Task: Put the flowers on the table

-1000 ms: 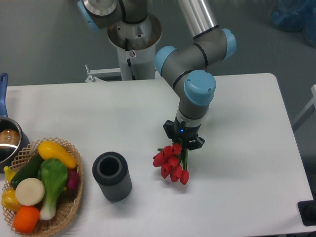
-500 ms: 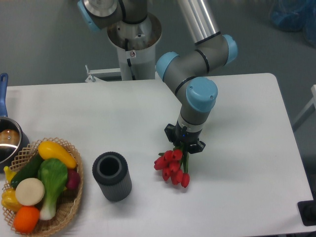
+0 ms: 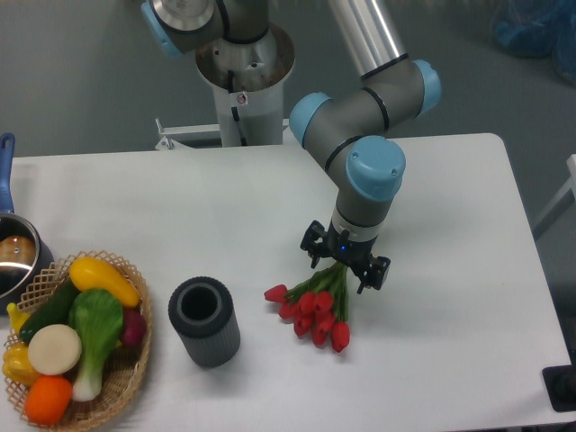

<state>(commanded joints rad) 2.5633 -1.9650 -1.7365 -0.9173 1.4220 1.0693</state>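
Observation:
The flowers (image 3: 310, 308), a bunch of red tulip buds with green stems, lie on the white table (image 3: 432, 360) right of the middle, buds spread out toward the front left. My gripper (image 3: 345, 266) hangs directly over the stem end with its fingers spread wide to either side of the stems. It is open and holds nothing. The stem tips are partly hidden under the gripper.
A grey hollow cylinder (image 3: 205, 321) stands upright left of the flowers. A wicker basket (image 3: 126, 373) of toy vegetables sits at the front left, with a metal pot (image 3: 16, 261) behind it. The robot base (image 3: 243, 81) stands beyond the far edge.
The gripper has opened and let go of the flowers. The bunch has settled onto the table and the buds have fanned out to the left. The arm shifted slightly right and forward.

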